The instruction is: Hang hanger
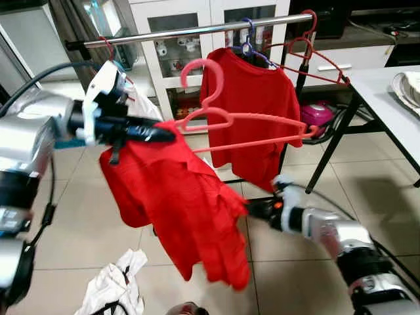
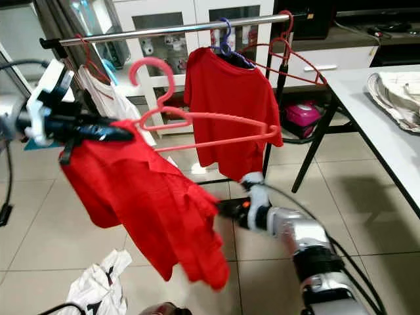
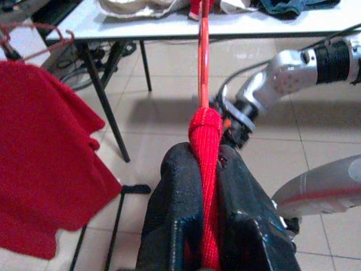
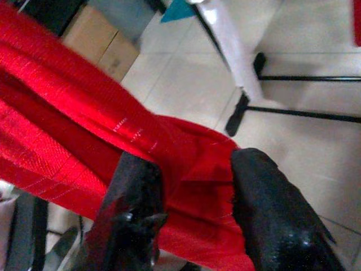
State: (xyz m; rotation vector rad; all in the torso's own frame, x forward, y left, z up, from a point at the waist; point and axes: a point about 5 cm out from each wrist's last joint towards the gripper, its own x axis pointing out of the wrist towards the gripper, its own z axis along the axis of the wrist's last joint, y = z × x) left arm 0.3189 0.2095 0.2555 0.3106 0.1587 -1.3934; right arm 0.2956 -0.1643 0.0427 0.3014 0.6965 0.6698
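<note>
1. My left pincer [image 1: 167, 134]: raised at the left, fingers pressed on a bunched fold of the red shirt [image 1: 177, 203] where it meets the pink hanger [image 1: 249, 125].
2. Pink hanger: held in the air, near side of the rail [image 1: 197, 29], hook up and not on the rail; its bars reach right, toward the hung shirt [image 1: 252, 105].
3. Red shirt: drapes down from my left pincer, only partly on the hanger, its lower end hanging above the floor.
4. My right pincer [image 4: 192, 220]: low at the right, fingers spread with the shirt's cloth between them; I cannot tell whether they grip it.
5. Rail: runs left to right on the far side, carrying the hung shirt on a blue hanger [image 1: 249, 47], a bare red hanger [image 1: 315, 62] at the right end, and a white garment [image 2: 108, 98] at the left.
6. Desk [image 1: 387, 105]: white, far right, with pale cloth [image 1: 410, 88] on it.
7. Floor: tiled; white cloth [image 1: 115, 285] lies near left.
</note>
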